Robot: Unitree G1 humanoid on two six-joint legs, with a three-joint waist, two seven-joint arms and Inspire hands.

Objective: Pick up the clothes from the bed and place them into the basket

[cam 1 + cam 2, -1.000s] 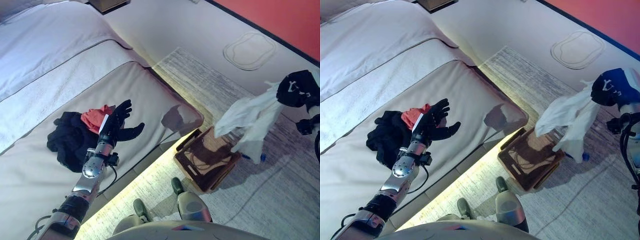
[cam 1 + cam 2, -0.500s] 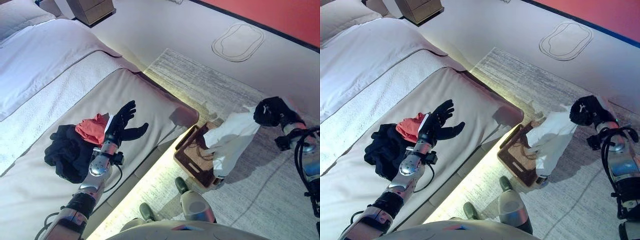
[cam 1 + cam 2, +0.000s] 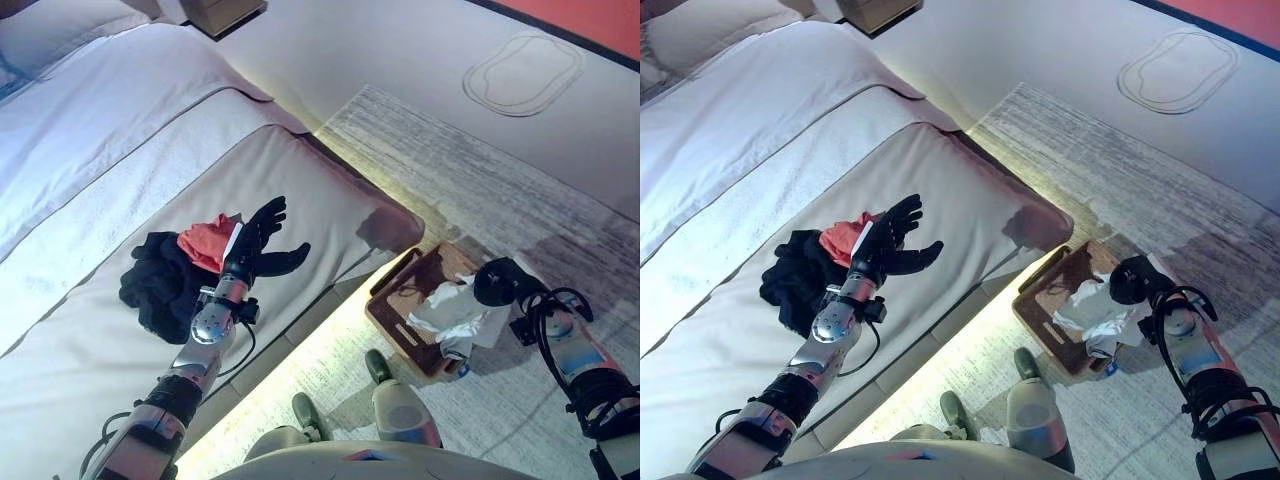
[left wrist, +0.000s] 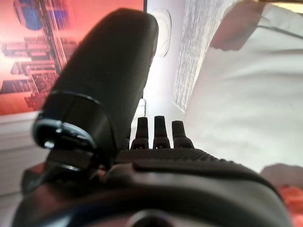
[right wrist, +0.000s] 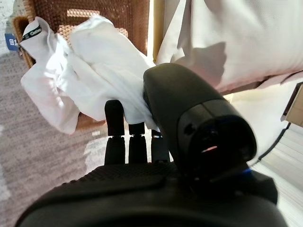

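Observation:
A red garment (image 3: 205,240) lies on a black garment (image 3: 160,285) on the beige bed cover. My left hand (image 3: 255,240) hovers open just right of them, fingers straight; it also shows in the left wrist view (image 4: 156,175). A brown wicker basket (image 3: 398,334) stands on the rug beside the bed. My right hand (image 3: 495,282) is low at the basket's far rim, shut on a white garment (image 3: 450,310) that lies bunched in the basket and over its edge. In the right wrist view my hand (image 5: 132,184) pinches the white garment (image 5: 94,61) over the basket (image 5: 94,14).
The bed edge (image 3: 330,290) runs diagonally between the clothes and the basket. A grey rug (image 3: 480,170) covers the floor around the basket. White bedding (image 3: 110,110) lies further up the bed. A wooden nightstand (image 3: 225,8) stands at the far end.
My right hand has come down with the white garment from the air to the basket; the garment now rests in it. The camera has shifted. My left hand has stayed by the clothes.

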